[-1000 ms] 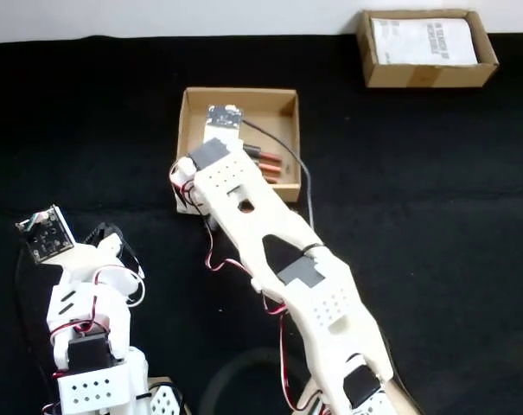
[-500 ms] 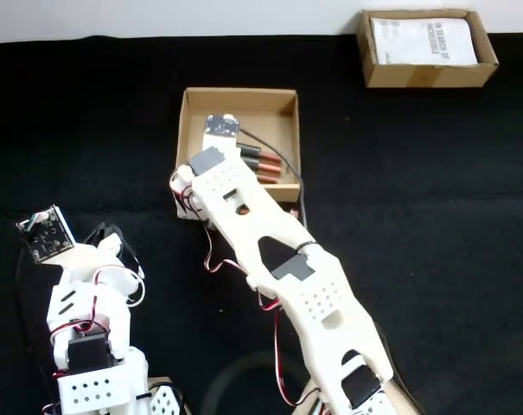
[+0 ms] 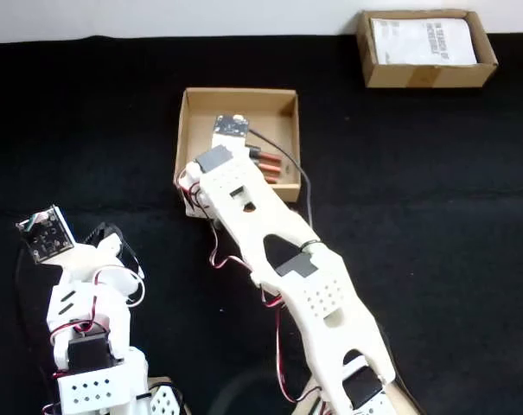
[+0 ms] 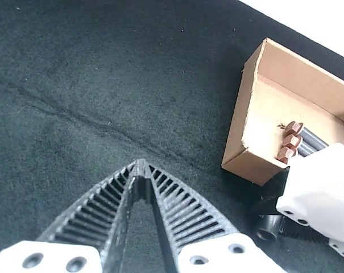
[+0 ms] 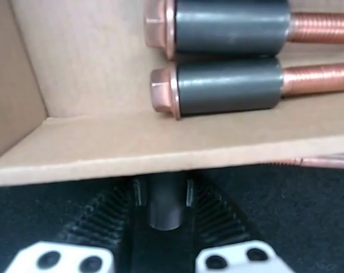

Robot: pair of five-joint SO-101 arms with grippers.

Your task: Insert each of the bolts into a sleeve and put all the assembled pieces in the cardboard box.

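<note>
The right arm (image 3: 270, 233) lies across the box (image 3: 196, 112), hiding its near wall. The right claw (image 5: 163, 196) grips a dark sleeve (image 5: 163, 215). The left claw (image 4: 141, 173) is clenched, empty.

Robotics lab bench, black felt table (image 3: 434, 259).

Black table (image 3: 434, 259), cardboard box (image 3: 182, 138), farther box (image 3: 425, 76)

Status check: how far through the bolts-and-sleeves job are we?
Done: three sleeved bolts lie in the cardboard box. In hand: the right gripper grips a dark sleeve just outside the box wall; whether it holds a bolt I cannot tell. Remaining: putting the loose bolt outside the box into a sleeve, and boxing that piece. The left gripper is shut, empty.
</note>
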